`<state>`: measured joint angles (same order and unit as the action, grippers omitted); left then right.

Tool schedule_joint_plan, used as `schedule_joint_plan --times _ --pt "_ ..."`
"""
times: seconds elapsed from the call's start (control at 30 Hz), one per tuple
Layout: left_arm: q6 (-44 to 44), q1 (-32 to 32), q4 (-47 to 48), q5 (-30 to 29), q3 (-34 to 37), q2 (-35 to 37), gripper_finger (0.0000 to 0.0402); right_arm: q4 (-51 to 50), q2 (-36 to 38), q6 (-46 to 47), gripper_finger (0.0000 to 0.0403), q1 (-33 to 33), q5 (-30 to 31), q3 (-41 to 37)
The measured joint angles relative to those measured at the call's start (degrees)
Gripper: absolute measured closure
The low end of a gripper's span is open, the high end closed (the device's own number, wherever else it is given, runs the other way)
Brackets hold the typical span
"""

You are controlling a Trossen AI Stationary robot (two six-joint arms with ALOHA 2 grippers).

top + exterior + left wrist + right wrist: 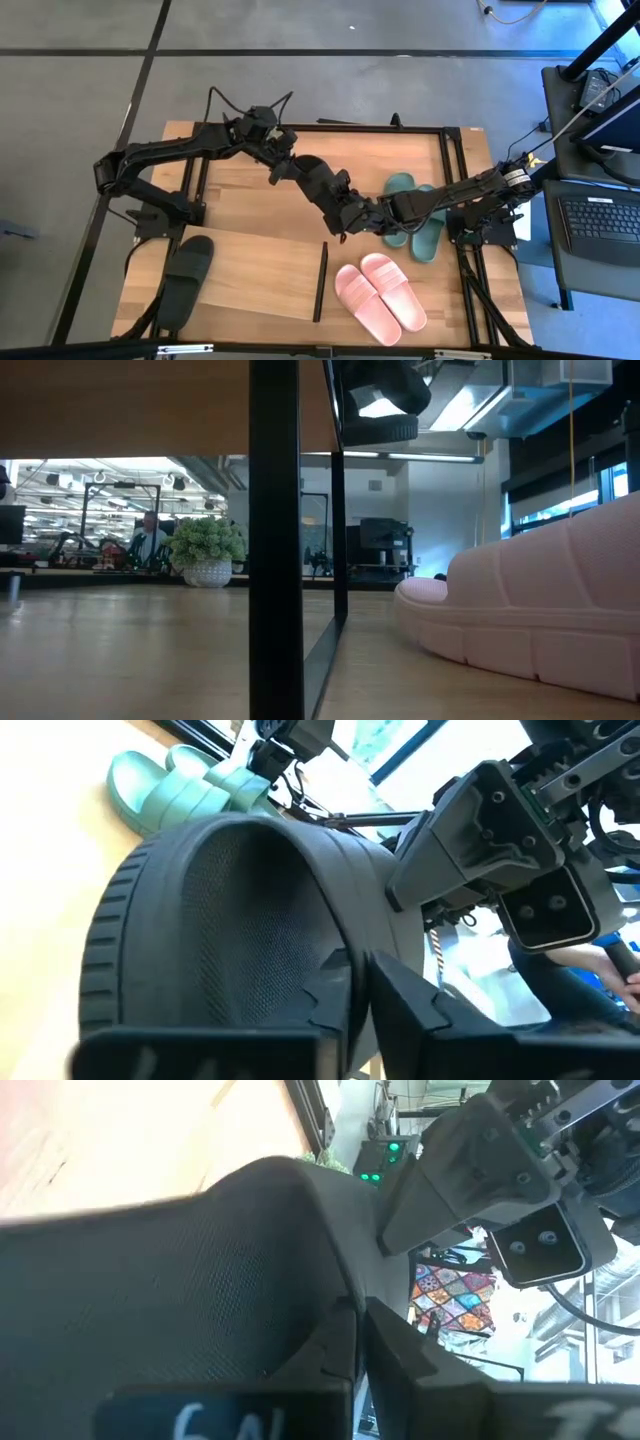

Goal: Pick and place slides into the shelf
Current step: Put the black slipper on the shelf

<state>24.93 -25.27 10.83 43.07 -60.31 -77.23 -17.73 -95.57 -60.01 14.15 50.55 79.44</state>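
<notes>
One black slide (220, 920) (180, 1270) is up in the air over the middle of the table, between my two grippers. My left gripper (303, 176) comes from the left and my right gripper (385, 213) from the right, both shut on it. The second black slide (187, 272) lies flat at the shelf's left end. The dark green pair (415, 215) rests side by side under my right arm. Sole down, the pink pair (380, 295) (540, 610) lies on the near right part of the table. My left gripper pinches the black slide's side edge (335, 975) between its two fingers, beside the arched strap. The slide is lifted clear of the table and stands on edge. My right gripper pinches the slide's rim (345, 1330) between its two fingers from the opposite side. Which end of the slide that is cannot be told.
A thin black bar (320, 280) (275, 540) stands at the right end of the shelf. A black metal frame (450, 160) borders the table. A desk with a keyboard (600, 225) stands off the right side. Bare board shows between the bar and the left black slide.
</notes>
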Motion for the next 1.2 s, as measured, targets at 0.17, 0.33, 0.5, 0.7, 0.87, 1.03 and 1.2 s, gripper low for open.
schedule_joint_plan --times 0.17,0.33,0.5,0.7,0.87,1.03,1.2 --pt "-0.39 0.00 -0.03 1.14 0.00 0.00 0.0392 0.24 0.00 -0.01 0.0390 0.02 -0.09 -0.02" --pt "-1.76 -0.05 -0.13 0.86 0.00 0.00 0.0396 0.17 0.00 1.87 0.0382 0.02 -0.09 -0.02" --pt "-1.73 -1.08 -0.24 0.88 0.00 0.00 0.0396 -0.90 0.00 4.64 0.0347 -0.11 -0.24 -0.02" --pt "-1.73 -2.13 -0.17 1.03 0.00 0.00 0.0397 -1.15 0.00 5.96 0.0310 -0.02 -0.22 -0.02" --pt "-1.80 -2.21 -0.11 0.92 0.00 0.00 0.0399 -1.27 0.00 7.27 0.0262 -0.02 -0.20 -0.02" --pt "-2.15 -3.27 0.11 1.40 0.00 0.32 0.0398 -1.27 -0.02 7.26 0.0199 0.57 9.39 -0.02" --pt "-2.95 -5.09 2.79 3.90 -2.22 0.46 0.0399 -1.86 2.96 12.12 0.0166 1.19 11.32 -0.09"
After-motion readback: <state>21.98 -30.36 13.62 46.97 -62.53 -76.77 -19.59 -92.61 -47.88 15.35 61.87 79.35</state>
